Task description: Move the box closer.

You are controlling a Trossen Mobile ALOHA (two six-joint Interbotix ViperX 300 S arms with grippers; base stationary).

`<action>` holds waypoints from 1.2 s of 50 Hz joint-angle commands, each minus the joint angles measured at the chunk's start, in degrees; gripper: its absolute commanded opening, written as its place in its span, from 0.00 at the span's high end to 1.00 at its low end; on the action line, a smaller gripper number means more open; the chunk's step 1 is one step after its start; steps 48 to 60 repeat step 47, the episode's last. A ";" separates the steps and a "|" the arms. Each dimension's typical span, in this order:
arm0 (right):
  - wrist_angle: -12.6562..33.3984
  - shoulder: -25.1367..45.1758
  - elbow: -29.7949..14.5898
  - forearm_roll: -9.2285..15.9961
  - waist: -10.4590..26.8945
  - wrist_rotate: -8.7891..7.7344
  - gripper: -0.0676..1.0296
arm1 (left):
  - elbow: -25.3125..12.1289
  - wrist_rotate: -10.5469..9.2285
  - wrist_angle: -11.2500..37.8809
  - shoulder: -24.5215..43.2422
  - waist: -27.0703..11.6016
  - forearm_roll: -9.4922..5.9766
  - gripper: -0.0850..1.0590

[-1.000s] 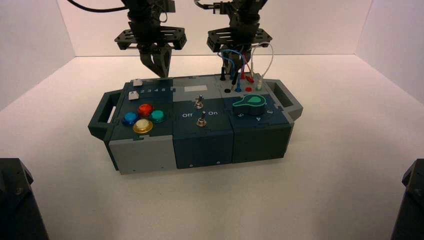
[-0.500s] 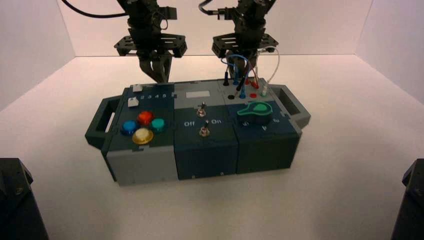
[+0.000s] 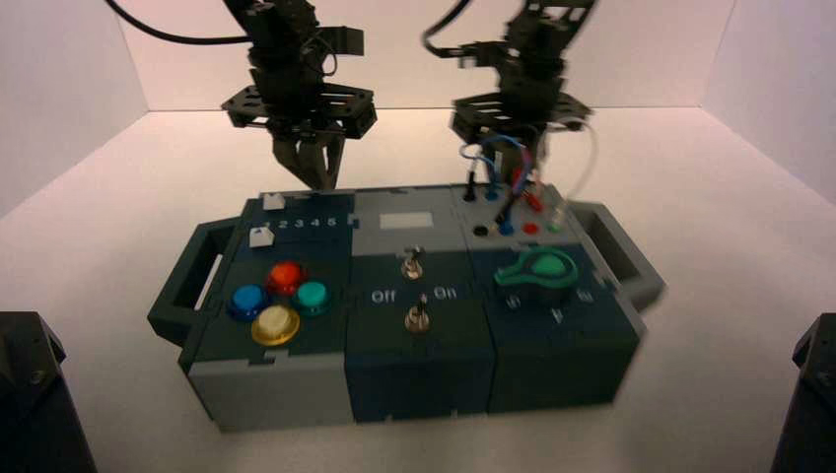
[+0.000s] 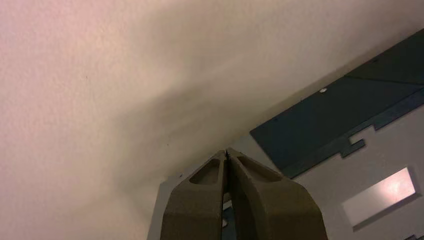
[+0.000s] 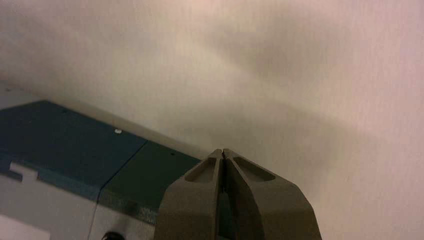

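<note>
Both arms hooked behind the box
Left gripper and right gripper, jaws pressed together, sit at its far edge to drag it nearer.

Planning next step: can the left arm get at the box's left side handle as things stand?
Probably yes. The left gripper, shut, sits at the box's far edge; the left handle stands clear, with nothing in between.

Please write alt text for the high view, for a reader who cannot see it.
Two robot arms reach down behind a long teal-and-grey box on a white table. The left tool and right tool, both shut, sit at its far edge, the right one among the plugged wires.
</note>
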 commanded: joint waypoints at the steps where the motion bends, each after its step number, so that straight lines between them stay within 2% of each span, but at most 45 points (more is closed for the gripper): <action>1: -0.97 -3.16 2.64 0.70 0.53 0.18 0.96 | 0.97 -0.18 0.62 -2.11 -1.58 -0.35 0.95; 11: -1.32 -3.52 0.70 0.35 0.35 -0.09 0.96 | 0.97 -0.18 -1.32 -2.11 -1.58 -0.18 0.95; 17: -1.23 -3.96 -2.72 -0.53 0.26 -0.09 0.96 | -1.49 -0.18 -3.16 -3.34 -0.26 0.44 0.95; 25: -0.18 -5.89 -7.65 -2.90 0.35 -0.09 0.96 | -6.06 0.00 -1.85 -6.06 2.20 1.58 0.95; 31: 1.05 -9.14 -10.55 -6.50 0.26 -0.09 0.96 | -9.14 0.00 -0.44 -10.11 2.72 3.08 0.95; 37: 2.20 -11.60 -11.78 -8.00 0.26 -0.09 0.96 | -10.72 -0.18 0.26 -13.10 2.90 3.25 0.95; 46: 4.83 -16.00 -11.34 -7.91 0.44 -0.09 0.96 | -12.22 -0.18 3.43 -17.67 2.99 3.25 0.95; 60: 5.10 -16.44 -10.99 -7.82 0.44 0.00 0.96 | -12.13 -0.18 3.60 -17.93 2.99 3.25 0.95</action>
